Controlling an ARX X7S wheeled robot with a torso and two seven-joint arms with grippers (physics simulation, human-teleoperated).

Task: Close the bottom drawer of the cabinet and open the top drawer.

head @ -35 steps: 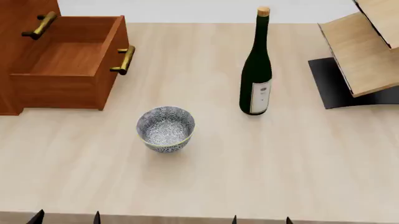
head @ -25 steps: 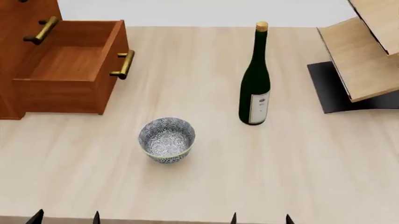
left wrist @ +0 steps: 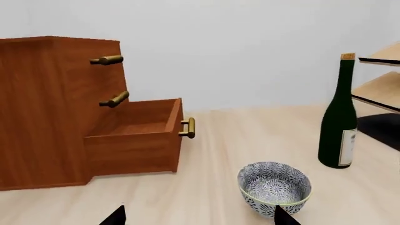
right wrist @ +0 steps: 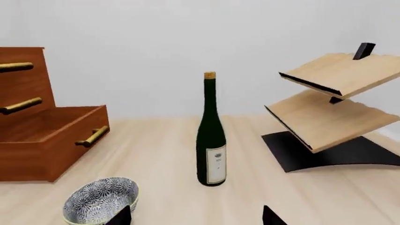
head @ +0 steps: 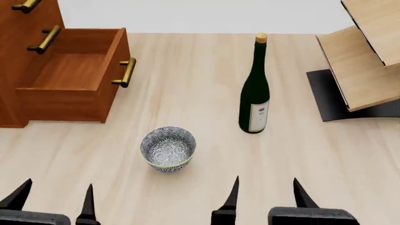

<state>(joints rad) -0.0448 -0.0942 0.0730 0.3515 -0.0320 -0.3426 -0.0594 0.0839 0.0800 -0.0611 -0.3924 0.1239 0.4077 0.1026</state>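
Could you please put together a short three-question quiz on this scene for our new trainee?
1. True or false: the bottom drawer of the cabinet stands pulled out.
2. Which object stands nearest the bowl? A) the wine bottle B) the wooden rack C) a plate
3. Fill in: both the left gripper and the right gripper have their jaws ____, holding nothing.

Key
1. True; the top drawer and the middle one are flush with the front.
2. A
3. open
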